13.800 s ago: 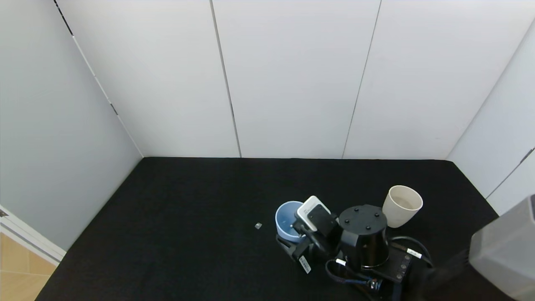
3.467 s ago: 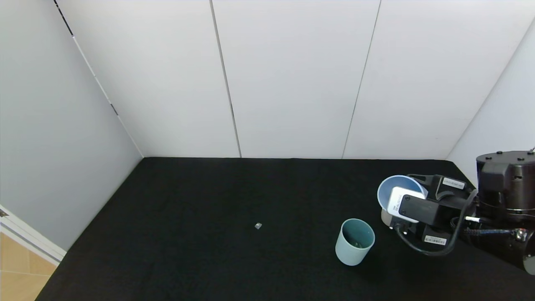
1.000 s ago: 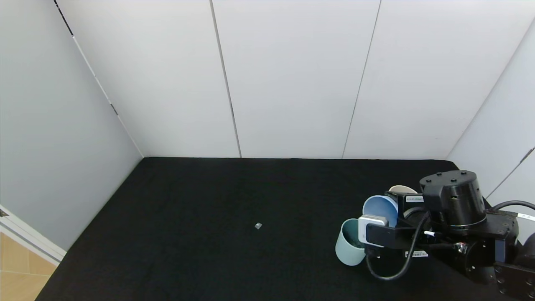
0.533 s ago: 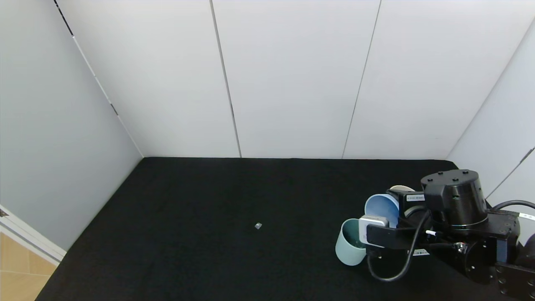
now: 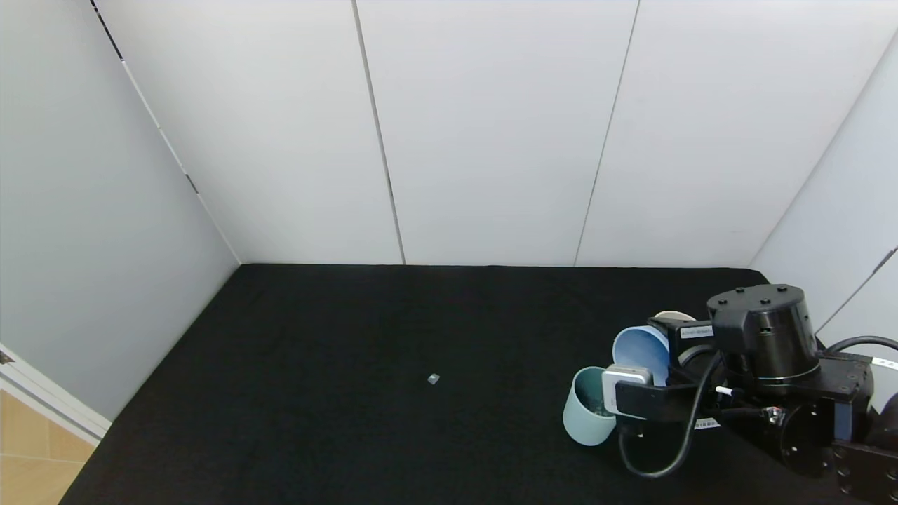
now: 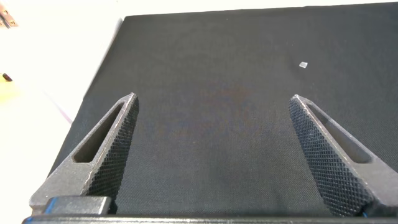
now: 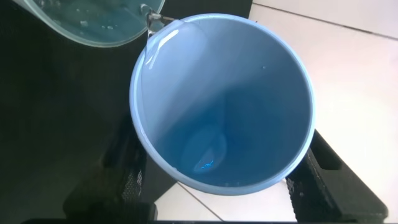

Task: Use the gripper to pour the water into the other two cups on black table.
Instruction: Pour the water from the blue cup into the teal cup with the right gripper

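Observation:
My right gripper is shut on the light periwinkle-blue cup and holds it tipped on its side over the pale mint-teal cup. In the right wrist view the gripper clamps the blue cup, whose lip overhangs the mint-teal cup's rim. A little water lies on the blue cup's inner wall. The cream cup shows only as a rim behind the arm. My left gripper is open and empty above the black table.
A small grey scrap lies mid-table; it also shows in the left wrist view. White wall panels border the table at the back and both sides. My right arm's bulky joint fills the near right corner.
Since 3.5 s ago my right gripper carried the blue cup from over the cream cup to over the mint-teal cup. In the last second it shifted only slightly.

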Controlling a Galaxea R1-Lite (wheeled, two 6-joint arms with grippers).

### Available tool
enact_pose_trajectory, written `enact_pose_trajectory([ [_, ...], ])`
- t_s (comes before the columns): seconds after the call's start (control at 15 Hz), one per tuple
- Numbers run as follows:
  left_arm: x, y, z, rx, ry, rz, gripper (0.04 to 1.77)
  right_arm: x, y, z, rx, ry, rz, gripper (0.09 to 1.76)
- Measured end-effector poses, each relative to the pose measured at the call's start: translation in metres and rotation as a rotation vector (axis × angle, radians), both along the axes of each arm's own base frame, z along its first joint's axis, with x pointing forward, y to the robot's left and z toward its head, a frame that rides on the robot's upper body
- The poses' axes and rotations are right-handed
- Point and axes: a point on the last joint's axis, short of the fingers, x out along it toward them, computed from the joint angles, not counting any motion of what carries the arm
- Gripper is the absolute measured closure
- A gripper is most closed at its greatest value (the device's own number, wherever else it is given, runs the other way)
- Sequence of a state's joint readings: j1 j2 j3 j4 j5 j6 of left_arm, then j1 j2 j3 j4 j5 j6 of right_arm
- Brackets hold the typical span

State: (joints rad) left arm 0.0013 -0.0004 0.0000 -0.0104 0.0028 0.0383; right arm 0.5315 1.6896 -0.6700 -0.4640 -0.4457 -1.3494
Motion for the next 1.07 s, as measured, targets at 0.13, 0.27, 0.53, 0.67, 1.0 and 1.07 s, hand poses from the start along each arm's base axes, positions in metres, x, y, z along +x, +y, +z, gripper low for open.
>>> enact_pose_trajectory([
  [0.13,0.0,0.0,0.0,0.0,0.0,0.0,0.09,0.0005,0.0,0.0007,-0.009,-0.005,0.005,0.57],
  [0.27,0.0,0.0,0.0,0.0,0.0,0.0,0.09,0.0006,0.0001,0.0009,-0.012,-0.007,0.008,0.57],
  [0.53,0.0,0.0,0.0,0.0,0.001,0.0,0.09,0.001,0.0003,0.0031,-0.032,-0.016,0.021,0.57],
  [0.67,0.0,0.0,0.0,0.0,0.0,0.0,0.09,0.0011,0.0004,0.0042,-0.03,-0.02,0.021,0.57],
  [1.0,0.0,0.0,0.0,0.0,0.0,0.0,0.09,0.0009,0.0001,0.0052,-0.017,-0.023,0.022,0.57],
  [1.07,0.0,0.0,0.0,0.0,0.0,0.0,0.09,0.0007,-0.0004,0.0054,-0.016,-0.024,0.022,0.57],
])
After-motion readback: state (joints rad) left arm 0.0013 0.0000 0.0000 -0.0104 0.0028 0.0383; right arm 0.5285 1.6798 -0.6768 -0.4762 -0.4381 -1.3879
